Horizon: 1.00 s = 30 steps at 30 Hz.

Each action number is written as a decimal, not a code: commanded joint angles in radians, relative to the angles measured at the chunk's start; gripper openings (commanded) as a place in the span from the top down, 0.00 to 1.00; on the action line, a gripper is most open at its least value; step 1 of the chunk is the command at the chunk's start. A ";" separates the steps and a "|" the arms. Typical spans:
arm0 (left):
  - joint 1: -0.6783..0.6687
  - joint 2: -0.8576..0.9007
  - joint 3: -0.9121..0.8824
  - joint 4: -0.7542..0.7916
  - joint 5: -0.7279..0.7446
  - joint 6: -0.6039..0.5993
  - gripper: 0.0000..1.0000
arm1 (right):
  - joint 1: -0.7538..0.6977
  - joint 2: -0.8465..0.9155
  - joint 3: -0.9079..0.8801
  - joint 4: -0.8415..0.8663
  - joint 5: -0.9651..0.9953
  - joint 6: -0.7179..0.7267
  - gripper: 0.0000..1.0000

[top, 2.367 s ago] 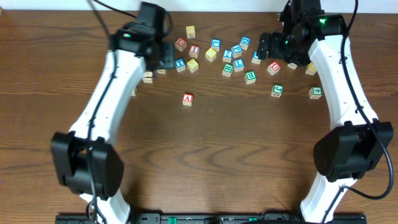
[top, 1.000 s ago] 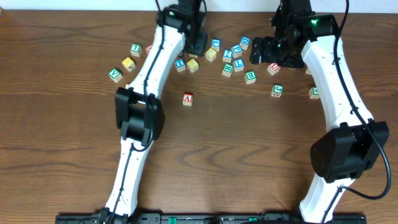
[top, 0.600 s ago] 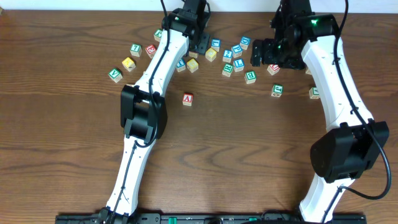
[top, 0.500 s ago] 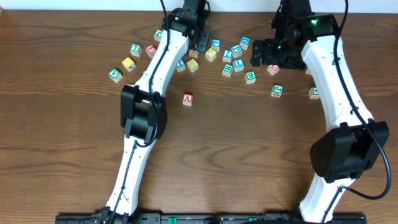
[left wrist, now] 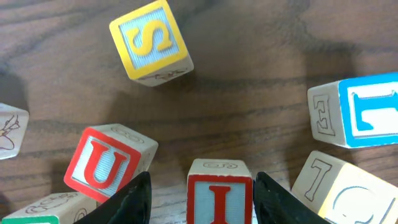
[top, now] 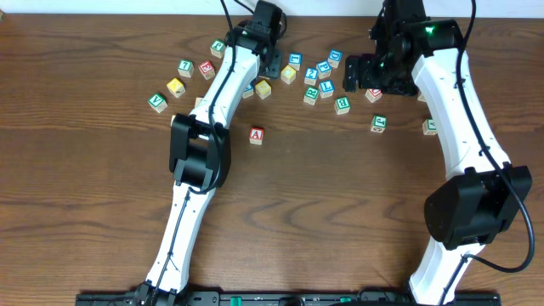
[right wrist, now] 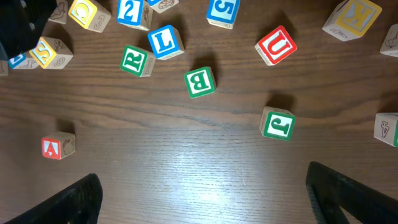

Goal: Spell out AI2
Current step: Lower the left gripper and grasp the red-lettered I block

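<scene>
White arm links (top: 228, 81), black joint housings (top: 197, 155), black cables (top: 535, 217), green status light (top: 439, 31), matte black fingers (left wrist: 134, 200)

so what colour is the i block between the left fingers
The I block is red, clearest in the left wrist view.

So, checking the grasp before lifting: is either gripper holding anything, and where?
Nothing held yet. Left gripper straddles the red-lettered wooden I block, gap visible; right gripper open.
</scene>
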 commanded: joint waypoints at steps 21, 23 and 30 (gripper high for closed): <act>0.002 0.005 -0.043 0.019 -0.006 -0.021 0.66 | -0.009 0.000 0.019 0.000 0.009 -0.012 0.01; 0.002 0.002 -0.043 0.016 -0.006 -0.026 0.68 | -0.009 0.000 0.019 0.000 0.009 -0.012 0.01; 0.002 -0.045 -0.043 0.012 -0.007 -0.054 0.72 | -0.009 0.000 0.019 0.000 0.009 -0.012 0.01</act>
